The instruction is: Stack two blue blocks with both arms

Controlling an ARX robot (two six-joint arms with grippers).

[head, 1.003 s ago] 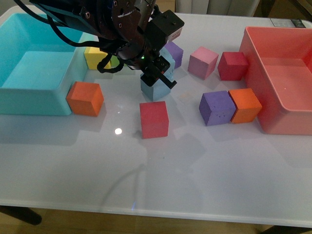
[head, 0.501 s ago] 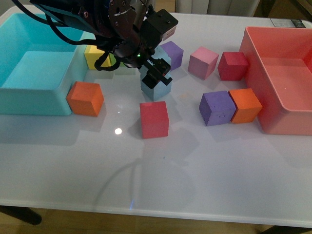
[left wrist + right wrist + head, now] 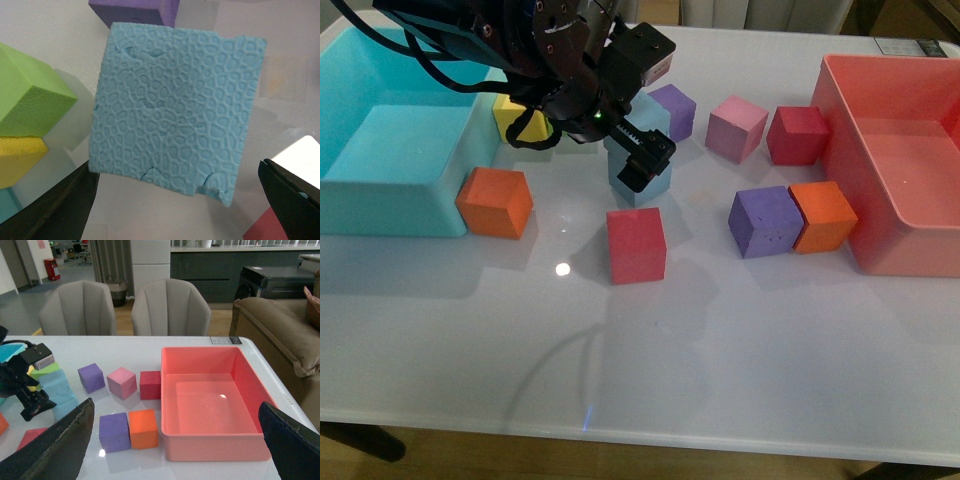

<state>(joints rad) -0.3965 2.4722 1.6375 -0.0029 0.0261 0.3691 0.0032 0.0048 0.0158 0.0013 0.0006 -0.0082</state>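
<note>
**Left tool over the blue pair, jaws apart**

The white surface [image 3: 720, 330] carries a turquoise bin [image 3: 390, 205] on the robot's left and a red bin [image 3: 905, 262] on its right, with loose cubes between them. The left arm [image 3: 490, 35] reaches in over the middle. The right arm is out of the front view, and its wrist camera looks down on the whole scene from well back.

The two blue blocks are near the centre, just in front of a purple cube [image 3: 672, 108] and behind a red cube [image 3: 636, 243]. The upper blue block [image 3: 657, 118] appears to rest on the lower blue block [image 3: 655, 190], so the pair's long axis is upright. How squarely the faces line up is hard to judge.

The left tool [image 3: 642, 160] is right beside the stack. In its wrist view the pitted blue top face fills the frame directly ahead, with one dark finger off each near corner. The jaws stand wider than the block and clamp nothing.

The right tool [image 3: 176, 407] is also spread wide and empty — far from the blocks. The left arm is clearly the nearer, so any correction to the stack would likely fall to it.
</note>
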